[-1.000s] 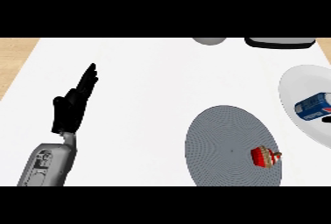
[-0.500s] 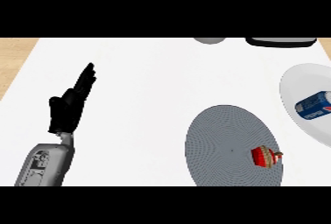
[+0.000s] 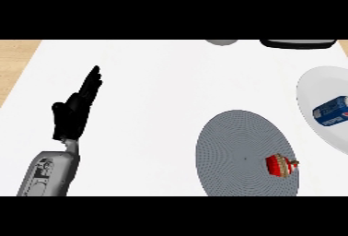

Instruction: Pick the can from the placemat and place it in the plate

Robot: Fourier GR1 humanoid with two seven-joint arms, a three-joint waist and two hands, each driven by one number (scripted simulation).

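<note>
Already the blue cylindrical can (image 3: 332, 111) lies on its side in the white round plate (image 3: 314, 87), well apart from the grey round placemat (image 3: 234, 147); nothing appears left. Left hand (image 3: 73, 110) rests with straight fingers, holding nothing, above the white bench (image 3: 156, 78).

A white counter top (image 3: 163, 92) fills most of the frame, with a wooden strip along its left edge. Directly on it lie a round grey placemat (image 3: 234, 143) at lower right and a white plate (image 3: 314, 87) at the right edge. At the top edge sit a grey rounded object (image 3: 222, 42) and a dark one (image 3: 297, 44), both cut off.
</note>
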